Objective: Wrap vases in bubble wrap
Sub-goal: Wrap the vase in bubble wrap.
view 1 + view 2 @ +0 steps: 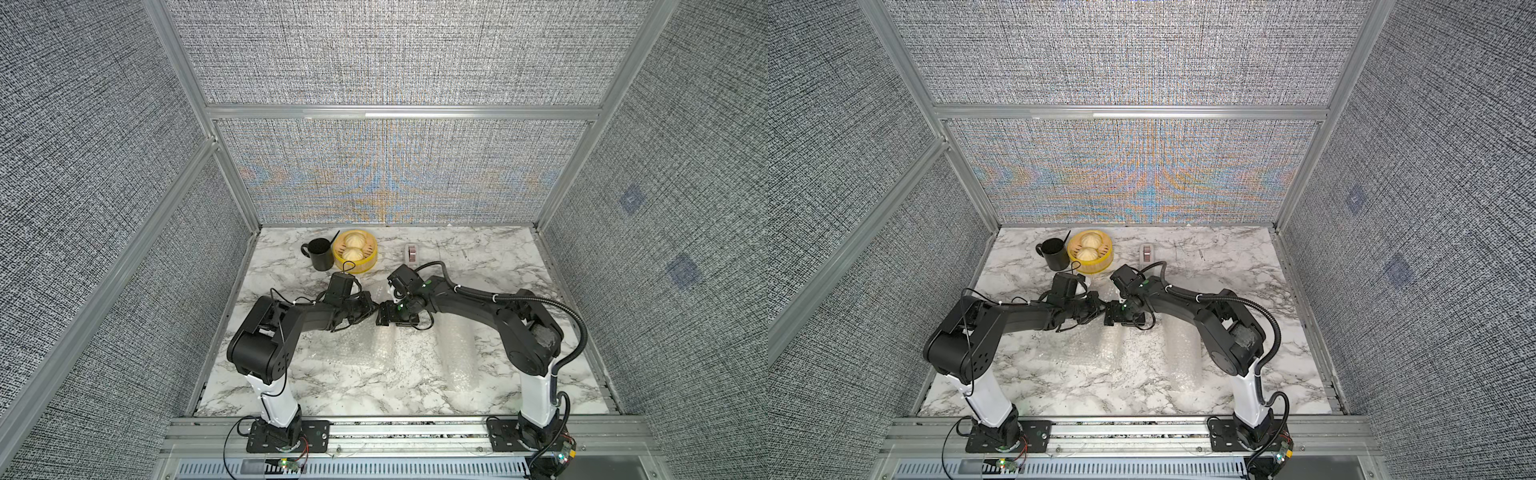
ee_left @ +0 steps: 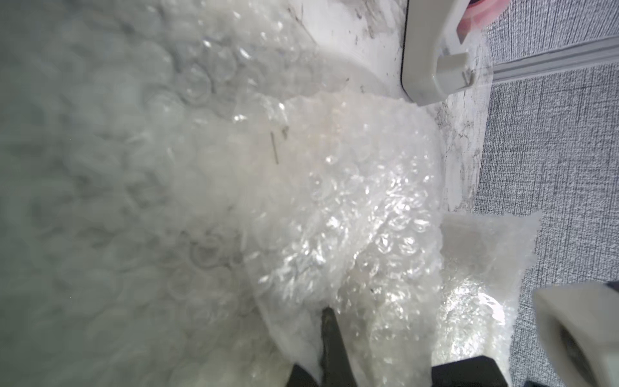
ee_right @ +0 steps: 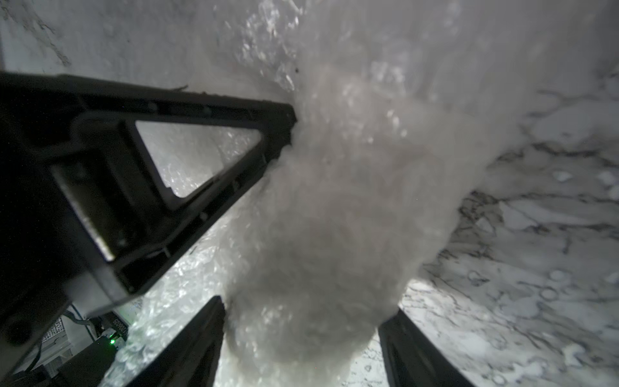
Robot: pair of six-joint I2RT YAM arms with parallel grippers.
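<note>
Right gripper (image 3: 308,305): jaws spread astride wrapped bundle (image 3: 335,201), not visibly squeezing | left gripper (image 2: 328,351): clenched on bubble wrap (image 2: 351,217) | bundle at centre of table (image 1: 519,270), between both grippers, long axis pointing away from right gripper; vase inside hidden.

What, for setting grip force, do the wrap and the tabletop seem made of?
The bubble wrap: clear soft plastic film, glossy; round air pockets and glints show. The table: white marble-look surface, grey veins, smooth; real stone or printed laminate cannot be told.

Right hand (image 3: 308,311), spread wide, flanks a bubble wrap (image 3: 335,201) bundle on the table (image 3: 536,318).
</note>
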